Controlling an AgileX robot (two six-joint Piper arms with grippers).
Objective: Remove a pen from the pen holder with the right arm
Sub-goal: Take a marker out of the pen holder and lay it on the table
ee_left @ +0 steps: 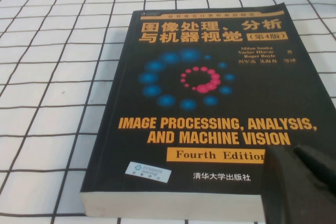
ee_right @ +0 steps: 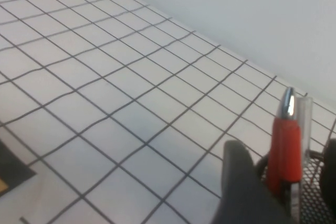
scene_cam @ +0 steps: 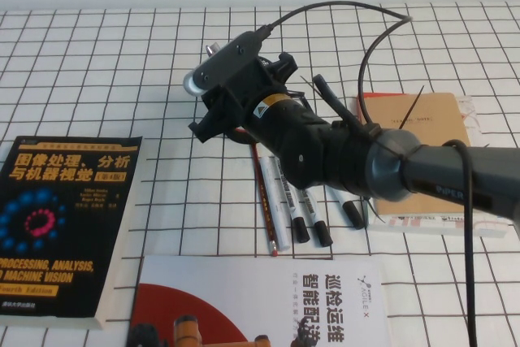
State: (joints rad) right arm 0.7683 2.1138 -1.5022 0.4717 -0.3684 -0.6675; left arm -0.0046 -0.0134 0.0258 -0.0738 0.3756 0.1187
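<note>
My right gripper [scene_cam: 213, 119] reaches out over the middle of the gridded table, with the wrist camera on top hiding most of it in the high view. In the right wrist view the right gripper [ee_right: 283, 153] stands open around a red pen [ee_right: 285, 150] with a silver tip. The pen stands upright in a black mesh pen holder [ee_right: 315, 195], with a gap on both sides. A clear pen barrel [ee_right: 303, 129] stands beside it. The holder is hidden under the arm in the high view. My left gripper [ee_left: 302, 187] hovers in front of a black textbook [ee_left: 210, 103].
Several markers [scene_cam: 296, 201] and a red pencil [scene_cam: 264, 201] lie on the table under the right arm. A brown notebook [scene_cam: 422, 152] lies at the right, the black textbook [scene_cam: 61, 225] at the left, and a white booklet [scene_cam: 260, 302] at the front edge.
</note>
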